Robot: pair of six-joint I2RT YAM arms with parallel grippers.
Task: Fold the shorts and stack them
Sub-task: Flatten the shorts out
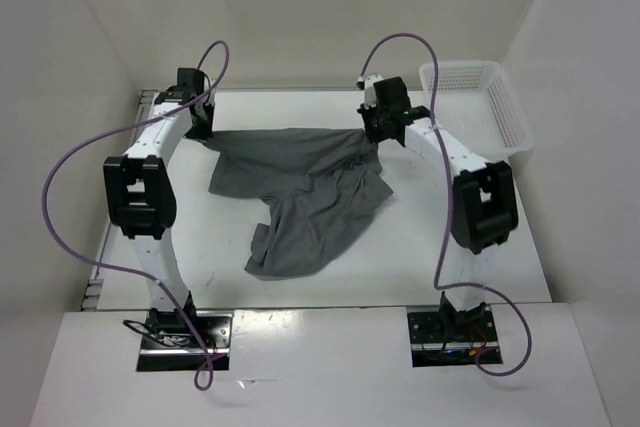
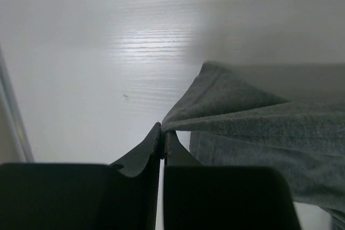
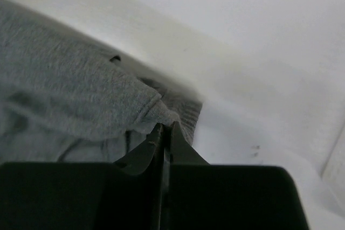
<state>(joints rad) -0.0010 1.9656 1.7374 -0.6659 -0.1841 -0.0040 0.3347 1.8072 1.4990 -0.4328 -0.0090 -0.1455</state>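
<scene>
Fingers (image 2: pixel 141 159) on shorts (image 1: pixel 300 197), basket (image 1: pixel 506 117) apart

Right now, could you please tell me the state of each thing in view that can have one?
Grey shorts: unfolded and rumpled, far edge held at both corners.
Left gripper: shut on one corner of the shorts.
Right gripper: shut on the opposite corner.
White basket: upright, nothing in it.

Shorts (image 1: pixel 300 202) on table (image 1: pixel 400 257), left of basket (image 1: pixel 512 132)
</scene>
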